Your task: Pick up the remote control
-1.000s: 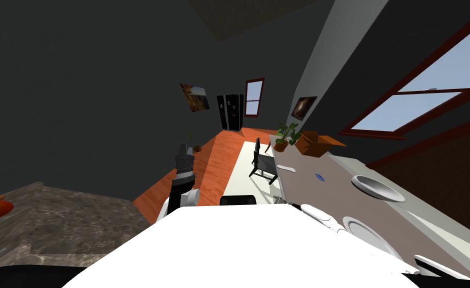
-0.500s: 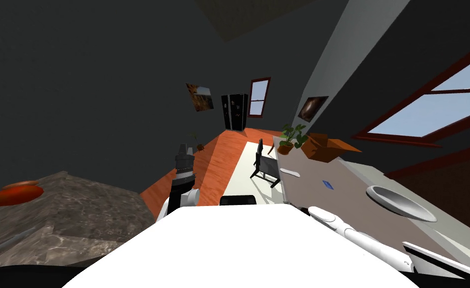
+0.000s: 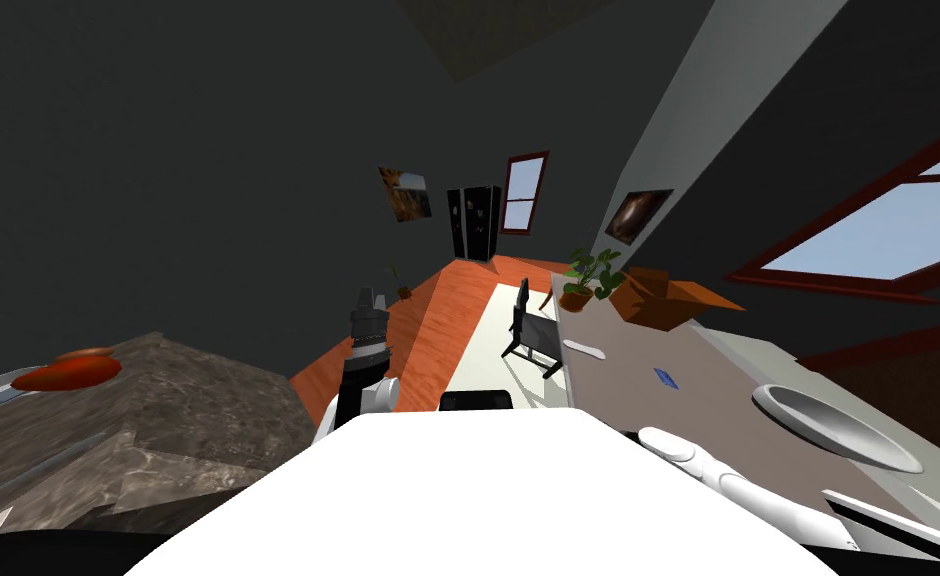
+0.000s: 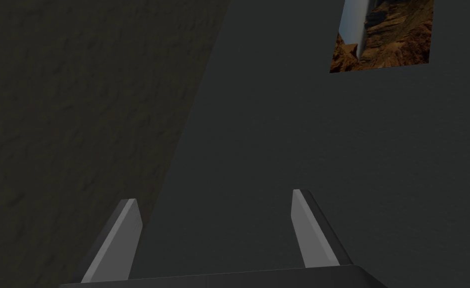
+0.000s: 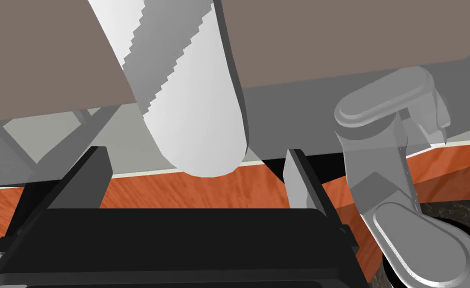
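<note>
A slim white oblong, likely the remote control [image 3: 583,348], lies on the long brown table [image 3: 638,400] to my right, near its far half and well beyond both grippers. My left gripper [image 3: 366,300] is raised ahead of my chest, away from the table. Its fingers [image 4: 124,235] stand open with nothing between them. My right gripper [image 5: 197,155] is open too and holds nothing. It is low at the table's edge, with a white round-ended bar [image 5: 189,100] just beyond its fingertips; I cannot tell what that bar is.
On the table also stand a potted plant [image 3: 588,275], an open cardboard box [image 3: 663,297], a small blue thing [image 3: 666,377] and a grey bowl [image 3: 838,428]. A black chair [image 3: 528,335] stands at its side. A marble counter [image 3: 158,420] with a red thing [image 3: 68,370] lies to my left.
I have turned left: the table and its bowl have slid right and the marble counter has come further in. My left arm keeps its pose; my right arm has shifted.
</note>
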Robot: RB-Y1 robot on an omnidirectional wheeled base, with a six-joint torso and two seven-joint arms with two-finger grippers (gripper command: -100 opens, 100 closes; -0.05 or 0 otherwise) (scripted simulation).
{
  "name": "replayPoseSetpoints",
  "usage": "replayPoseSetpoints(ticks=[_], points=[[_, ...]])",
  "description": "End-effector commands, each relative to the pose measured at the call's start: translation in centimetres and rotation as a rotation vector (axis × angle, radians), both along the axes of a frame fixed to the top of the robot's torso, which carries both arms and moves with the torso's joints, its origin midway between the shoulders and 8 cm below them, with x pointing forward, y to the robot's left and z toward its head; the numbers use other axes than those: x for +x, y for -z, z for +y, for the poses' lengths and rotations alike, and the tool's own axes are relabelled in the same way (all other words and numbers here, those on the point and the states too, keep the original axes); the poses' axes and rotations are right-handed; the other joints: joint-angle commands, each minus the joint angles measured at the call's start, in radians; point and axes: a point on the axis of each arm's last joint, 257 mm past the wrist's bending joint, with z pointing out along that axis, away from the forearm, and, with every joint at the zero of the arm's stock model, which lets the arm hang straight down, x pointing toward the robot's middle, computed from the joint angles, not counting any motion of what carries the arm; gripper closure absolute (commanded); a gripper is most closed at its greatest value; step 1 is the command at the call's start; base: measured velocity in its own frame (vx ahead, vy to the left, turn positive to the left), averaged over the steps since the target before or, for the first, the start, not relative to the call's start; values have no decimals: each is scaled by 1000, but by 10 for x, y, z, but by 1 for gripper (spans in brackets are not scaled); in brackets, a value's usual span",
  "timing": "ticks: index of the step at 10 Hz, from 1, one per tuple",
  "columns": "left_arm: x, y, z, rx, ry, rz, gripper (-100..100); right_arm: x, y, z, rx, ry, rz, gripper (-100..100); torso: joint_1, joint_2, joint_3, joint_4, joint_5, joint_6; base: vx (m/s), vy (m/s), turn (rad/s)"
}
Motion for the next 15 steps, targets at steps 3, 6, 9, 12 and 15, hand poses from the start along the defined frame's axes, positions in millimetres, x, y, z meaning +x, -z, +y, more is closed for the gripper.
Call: replayPoseSetpoints(ticks=[3, 6, 9, 12, 15], points=[[0, 0, 0, 0, 0, 0, 0, -43, -1, -43, -105, -79, 89, -100, -1, 0, 0, 0, 0, 0, -2, -26, 104], [0, 0, 0, 0, 0, 0, 0, -61, 0, -54, -135, -112, 126, -100, -1, -1, 0, 0, 0, 0, 6, -24, 48], [0, 0, 0, 0, 0, 0, 0, -62, 1, -52, -137, -115, 129, 0, 0, -1, 0, 0, 0, 0, 7, -13, 18], [0, 0, 0, 0, 0, 0, 0, -71, 17, -35, -134, -100, 130, -100, -2, -1, 0, 0, -1, 0, 8, -45, 49], [0, 0, 0, 0, 0, 0, 0, -76, 22, -29, -134, -94, 130, -100, -3, -1, 0, 0, -1, 0, 5, -47, 33]])
